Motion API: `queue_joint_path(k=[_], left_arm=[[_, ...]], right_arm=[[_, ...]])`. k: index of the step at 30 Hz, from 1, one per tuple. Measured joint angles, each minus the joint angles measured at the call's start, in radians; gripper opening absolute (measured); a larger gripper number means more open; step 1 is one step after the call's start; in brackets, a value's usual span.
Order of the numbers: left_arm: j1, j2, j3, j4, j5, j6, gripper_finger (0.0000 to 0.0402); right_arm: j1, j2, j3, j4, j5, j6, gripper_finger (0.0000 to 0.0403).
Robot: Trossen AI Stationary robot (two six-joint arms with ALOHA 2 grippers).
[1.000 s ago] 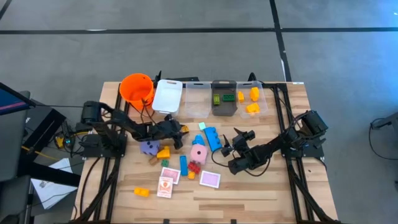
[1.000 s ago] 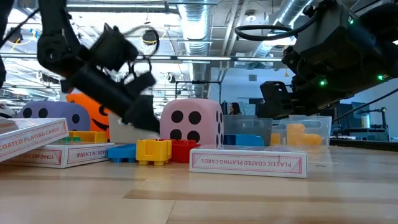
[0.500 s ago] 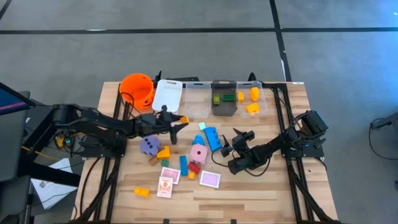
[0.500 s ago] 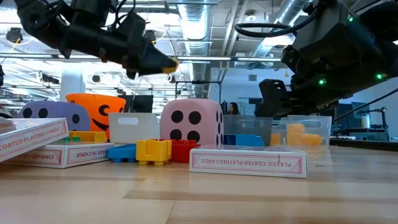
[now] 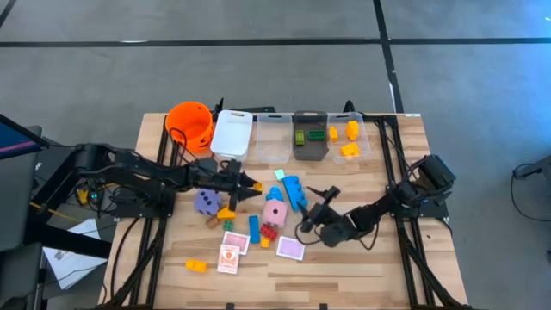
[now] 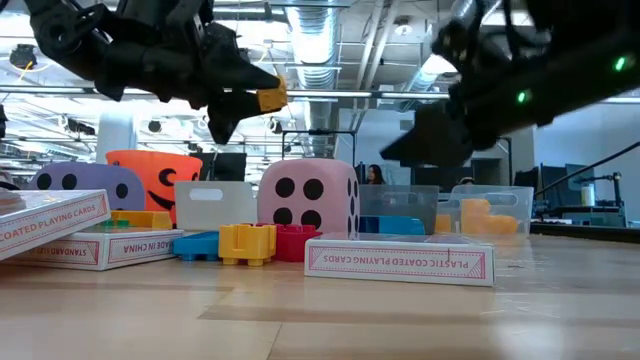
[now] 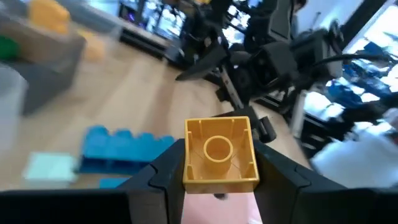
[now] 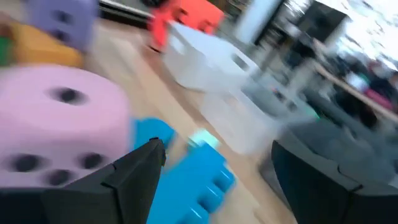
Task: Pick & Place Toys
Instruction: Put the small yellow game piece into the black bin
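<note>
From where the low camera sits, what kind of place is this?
Probably a robotics lab or open workshop: bare ceiling ducts overhead, a wooden table on a grey floor, and sorting bins for toy bricks.

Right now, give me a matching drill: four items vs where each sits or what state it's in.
Items:
1. yellow brick
2. pink die
3. orange bucket
4. right gripper

Places or states:
A. back left corner of the table
B. jaws open, beside the blue bricks
C. clamped in the left gripper, off the table
D. mid-table, among the toys

Pairs: 1-C, 2-D, 3-A, 4-B
</note>
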Motion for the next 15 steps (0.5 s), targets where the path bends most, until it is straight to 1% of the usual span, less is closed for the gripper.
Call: queue_joint_path(k=[3, 7, 11, 15], left_arm=[[0.000, 0.018, 0.000, 0.021, 0.045, -0.053, 0.0134], [-0.014, 0.035, 0.000, 0.056, 0.080, -0.114, 0.0134], [-0.049, 0.036, 0.000, 0.061, 0.080, -0.152, 0.0134], [-0.095, 0.036, 0.000, 0.102, 0.074, -0.188, 0.0134]], right_arm=[[0.016, 0.000, 0.000, 0.142, -0.077, -0.164, 0.0295], [0.017, 0.000, 0.000, 0.287, -0.178, -0.288, 0.0295], [0.010, 0.000, 0.000, 0.387, -0.247, -0.350, 0.0295], [-0.006, 0.000, 0.000, 0.438, -0.307, -0.354, 0.0295]])
